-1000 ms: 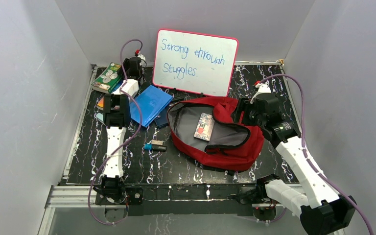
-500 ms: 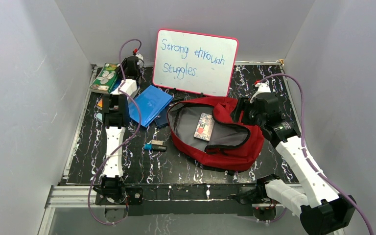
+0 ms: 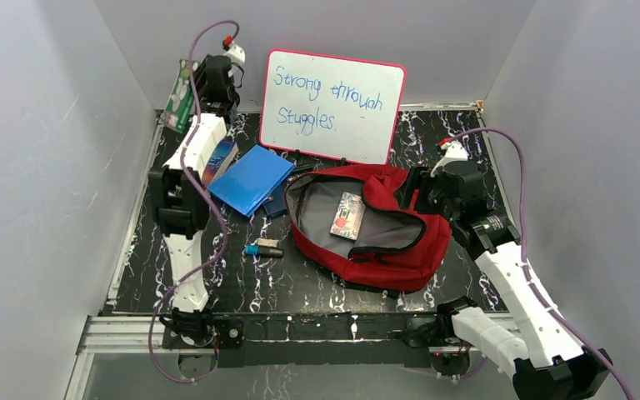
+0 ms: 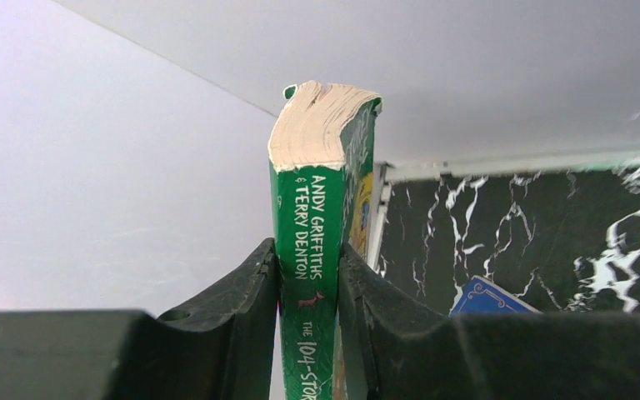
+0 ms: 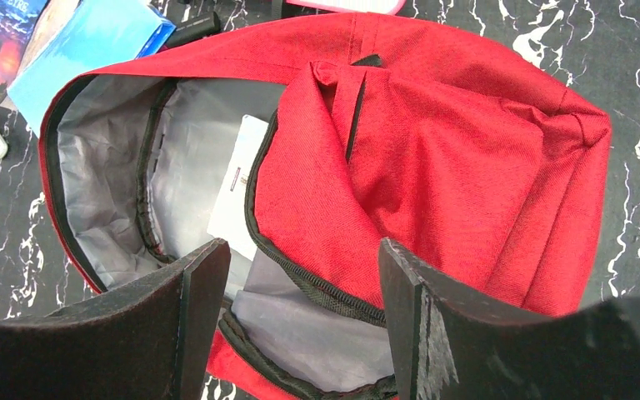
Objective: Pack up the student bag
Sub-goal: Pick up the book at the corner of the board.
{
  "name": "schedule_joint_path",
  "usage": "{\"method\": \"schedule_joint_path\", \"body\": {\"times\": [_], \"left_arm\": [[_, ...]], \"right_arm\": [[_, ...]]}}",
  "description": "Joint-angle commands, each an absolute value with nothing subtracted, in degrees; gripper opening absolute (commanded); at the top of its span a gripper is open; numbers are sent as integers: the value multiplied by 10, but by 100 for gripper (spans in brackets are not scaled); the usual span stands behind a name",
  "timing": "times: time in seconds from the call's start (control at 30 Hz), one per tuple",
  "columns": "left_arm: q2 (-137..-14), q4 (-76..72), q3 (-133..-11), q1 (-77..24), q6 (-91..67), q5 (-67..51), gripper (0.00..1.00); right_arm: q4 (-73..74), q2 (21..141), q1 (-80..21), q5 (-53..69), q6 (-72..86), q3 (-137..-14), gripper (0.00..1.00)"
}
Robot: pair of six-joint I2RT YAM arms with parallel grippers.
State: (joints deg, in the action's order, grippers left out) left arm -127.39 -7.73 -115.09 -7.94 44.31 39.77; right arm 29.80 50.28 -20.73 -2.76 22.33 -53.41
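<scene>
The red student bag (image 3: 383, 242) lies open in the middle of the table, grey lining showing. A small patterned book (image 3: 348, 215) lies inside it and shows white in the right wrist view (image 5: 237, 179). My left gripper (image 3: 193, 92) is raised at the back left corner, shut on a green paperback (image 3: 180, 102). The left wrist view shows the jaws clamped on the paperback's spine (image 4: 308, 217). My right gripper (image 3: 412, 190) is open and empty well above the bag's right side, over the zipper edge (image 5: 317, 287) of the bag (image 5: 450, 158).
A whiteboard (image 3: 333, 104) with writing leans on the back wall behind the bag. A blue folder (image 3: 250, 179) and another book (image 3: 221, 158) lie left of the bag. A small blue and black item (image 3: 264, 248) lies at the front left. Side walls stand close.
My left arm has lifted the green paperback off the table's back left corner and turned it on edge. The right gripper has shifted only slightly.
</scene>
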Motion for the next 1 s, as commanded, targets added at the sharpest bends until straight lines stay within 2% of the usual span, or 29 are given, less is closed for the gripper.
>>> {"method": "schedule_joint_path", "body": {"times": [0.0,0.1,0.23,0.37,0.43,0.57,0.67,0.8,0.97], "left_arm": [[-1117,-77,-1138,-111,428,391,0],[-1061,4,-1151,-117,354,357,0],[-972,110,-1128,-120,216,236,0],[-870,139,-1055,-120,93,58,0],[-837,150,-1029,-120,55,-77,0],[-786,118,-965,-128,-30,-304,0],[-776,96,-929,-142,-67,-421,0],[-763,85,-885,-179,-66,-501,0],[-750,85,-851,-226,-41,-559,0]], "right_arm": [[269,485,-206,-21,228,-539,74],[263,476,-206,-16,234,-535,74],[235,473,-206,13,239,-536,74],[175,470,-206,80,246,-535,77],[131,465,-206,114,249,-526,79],[44,456,-206,161,256,-503,82],[5,457,-206,198,238,-512,82],[-12,468,-206,324,144,-567,83],[104,514,-206,487,16,-676,84]]}}
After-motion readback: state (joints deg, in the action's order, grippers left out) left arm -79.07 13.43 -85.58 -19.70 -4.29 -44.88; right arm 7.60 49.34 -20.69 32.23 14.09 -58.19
